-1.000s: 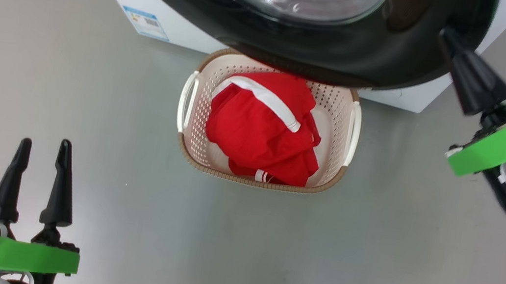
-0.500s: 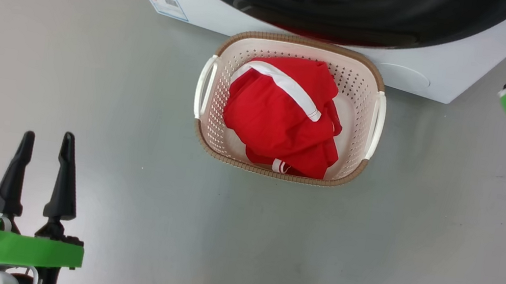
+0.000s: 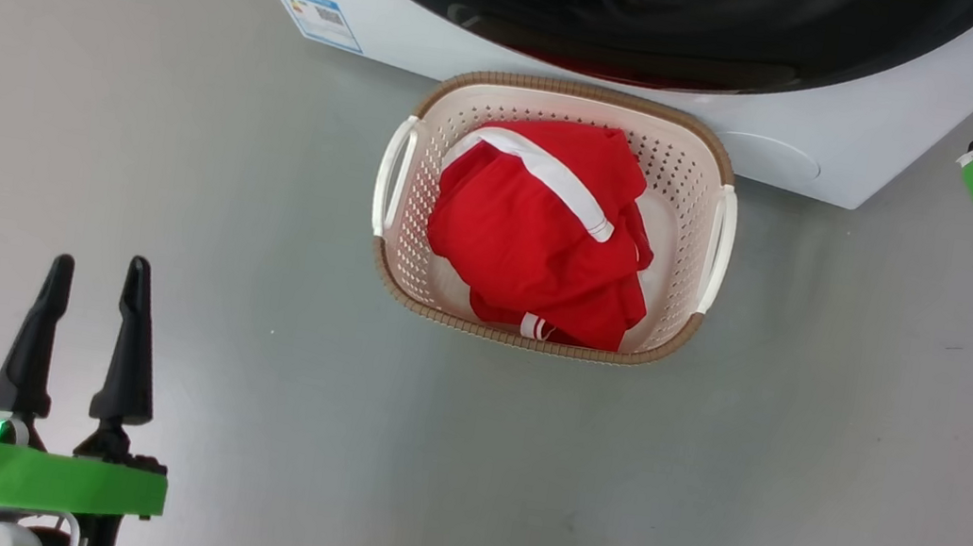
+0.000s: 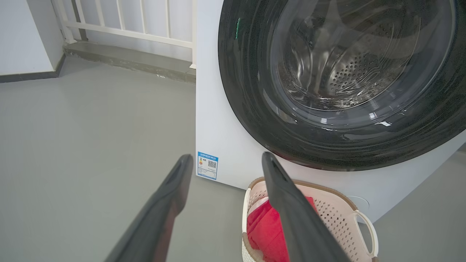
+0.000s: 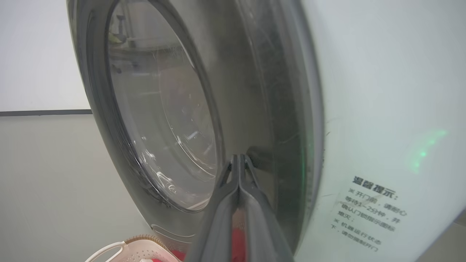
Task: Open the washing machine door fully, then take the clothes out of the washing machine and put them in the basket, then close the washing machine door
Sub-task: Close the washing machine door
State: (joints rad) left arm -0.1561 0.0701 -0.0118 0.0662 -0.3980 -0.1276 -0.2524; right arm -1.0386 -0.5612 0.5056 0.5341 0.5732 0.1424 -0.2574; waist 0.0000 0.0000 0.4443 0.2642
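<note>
Grey floor (image 3: 703, 494) holds your basket (image 3: 533, 345), long side along the washer (image 3: 789, 154); left gripper (image 3: 100, 262) spread apart, right gripper (image 5: 239, 160) pinched together.

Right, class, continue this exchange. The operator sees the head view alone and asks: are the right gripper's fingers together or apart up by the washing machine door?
Observer: Together; the right wrist view shows the right gripper pinched shut, tips at the black rim of the washing machine door.
Operator: Does the door look closed?
Observer: Seemingly; in the left wrist view it lies flush on the washing machine.
Operator: And inside?
Observer: Through the door, the perforated steel drum shows.
</note>
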